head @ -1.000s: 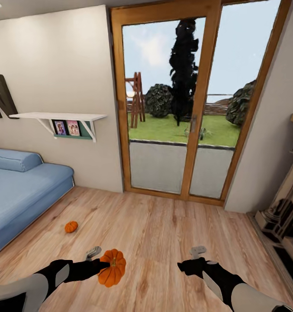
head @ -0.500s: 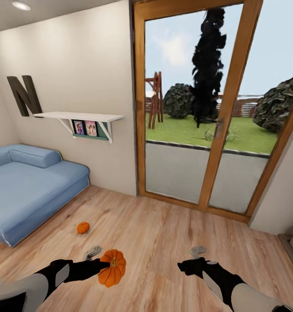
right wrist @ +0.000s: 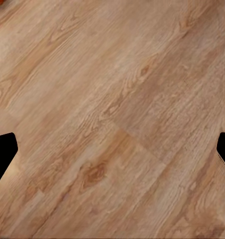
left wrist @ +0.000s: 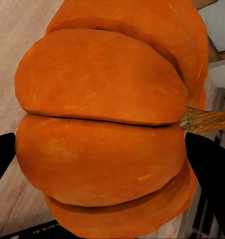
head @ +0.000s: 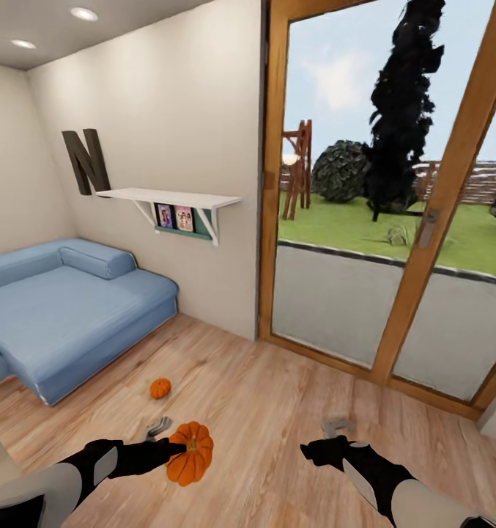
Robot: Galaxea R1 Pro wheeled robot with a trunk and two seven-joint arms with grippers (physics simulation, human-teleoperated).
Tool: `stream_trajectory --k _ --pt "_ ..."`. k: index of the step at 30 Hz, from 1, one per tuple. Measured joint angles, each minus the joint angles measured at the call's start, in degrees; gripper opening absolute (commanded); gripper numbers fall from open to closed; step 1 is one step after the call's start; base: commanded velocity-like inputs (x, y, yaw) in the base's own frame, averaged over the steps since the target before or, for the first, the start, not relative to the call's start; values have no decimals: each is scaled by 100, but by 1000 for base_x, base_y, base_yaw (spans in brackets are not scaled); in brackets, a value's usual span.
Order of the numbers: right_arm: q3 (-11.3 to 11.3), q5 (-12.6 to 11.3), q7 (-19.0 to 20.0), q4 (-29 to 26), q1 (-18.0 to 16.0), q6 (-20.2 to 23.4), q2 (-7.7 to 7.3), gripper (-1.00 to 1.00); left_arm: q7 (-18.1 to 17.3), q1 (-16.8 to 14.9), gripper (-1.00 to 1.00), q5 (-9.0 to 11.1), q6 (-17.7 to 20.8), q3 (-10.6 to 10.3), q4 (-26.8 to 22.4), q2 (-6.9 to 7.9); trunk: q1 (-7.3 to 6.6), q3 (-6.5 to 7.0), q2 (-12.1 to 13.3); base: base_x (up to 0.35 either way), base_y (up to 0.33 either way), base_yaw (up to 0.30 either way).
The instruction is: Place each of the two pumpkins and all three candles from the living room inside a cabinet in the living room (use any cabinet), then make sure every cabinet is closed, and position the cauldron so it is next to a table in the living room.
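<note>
L end effector (head: 176, 449): clamped on one pumpkin (head: 190, 452). Stem faces up in head view. In L wrist view the held pumpkin's ribbed orange body sits between the two black fingers (left wrist: 208, 172), stem pointing off to one side.

R end effector (right wrist: 112, 154): fingers apart, nothing between them. R wrist view looks at bare wood floor (right wrist: 117, 114) through the gap. In head view the R arm is extended over the floor, approx. level w/ the L arm, well apart from it.

Second pumpkin (head: 160, 388): on the floor, near the front corner of the blue sofa (head: 64, 312), beyond the L end effector, not touching the sofa.

Surroundings, head view:
- White wall shelf (head: 171, 199) above the sofa's end, w/ small framed photos beneath it.
- Dark letter "N" (head: 86, 160) on the wall, beside the shelf.
- Wood-framed glass door (head: 394, 198) ahead; lawn and trees visible outside.
</note>
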Motion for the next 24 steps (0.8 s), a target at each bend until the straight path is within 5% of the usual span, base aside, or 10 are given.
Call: stream_trajectory --k 24 --pt "0 0 0 52 0 -36 9 100 -4 1 -100 1 -9 2 0 0 0 0 0 328 -124 286"
